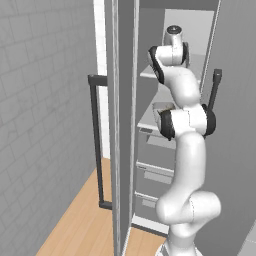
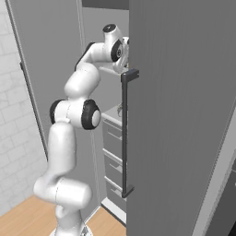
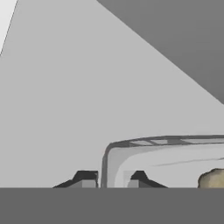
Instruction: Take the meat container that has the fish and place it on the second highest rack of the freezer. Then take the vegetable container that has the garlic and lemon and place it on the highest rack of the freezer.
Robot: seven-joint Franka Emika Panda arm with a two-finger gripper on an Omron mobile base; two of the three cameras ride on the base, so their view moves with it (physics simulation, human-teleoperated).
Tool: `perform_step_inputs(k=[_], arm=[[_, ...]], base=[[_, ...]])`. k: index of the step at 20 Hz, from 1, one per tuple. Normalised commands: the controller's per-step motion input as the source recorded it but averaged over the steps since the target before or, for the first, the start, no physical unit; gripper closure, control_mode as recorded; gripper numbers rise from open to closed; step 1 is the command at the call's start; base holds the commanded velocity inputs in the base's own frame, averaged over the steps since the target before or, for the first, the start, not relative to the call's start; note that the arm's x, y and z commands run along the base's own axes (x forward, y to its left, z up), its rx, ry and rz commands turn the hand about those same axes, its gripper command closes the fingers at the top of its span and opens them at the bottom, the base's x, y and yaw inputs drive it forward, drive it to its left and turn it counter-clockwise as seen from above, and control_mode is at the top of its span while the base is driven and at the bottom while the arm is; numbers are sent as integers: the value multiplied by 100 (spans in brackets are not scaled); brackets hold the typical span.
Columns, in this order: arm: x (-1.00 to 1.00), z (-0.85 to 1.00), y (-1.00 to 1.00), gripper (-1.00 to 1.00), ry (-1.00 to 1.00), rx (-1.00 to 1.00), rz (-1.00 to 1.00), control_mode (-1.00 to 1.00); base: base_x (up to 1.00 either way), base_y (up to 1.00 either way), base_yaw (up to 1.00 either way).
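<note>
Tool point(image 3: 112, 179) astride container point(image 3: 166, 157) rim, not closed on it

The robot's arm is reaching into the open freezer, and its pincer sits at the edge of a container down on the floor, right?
Not on the floor. The pincer straddles the container rim up on a freezer rack, as the left base view and hand view show. The arm does reach into the open freezer.
</note>
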Motion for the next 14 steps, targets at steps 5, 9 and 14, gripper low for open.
perform_step_inputs(k=[5,9,14], arm=[[-55,-35,20,-100,-25,0,0,-100],[-25,9,6,-100,-23,0,0,-100],[-41,9,27,-100,-21,0,0,-100]], base=[[0,0,0],[0,0,0],[0,0,0]])
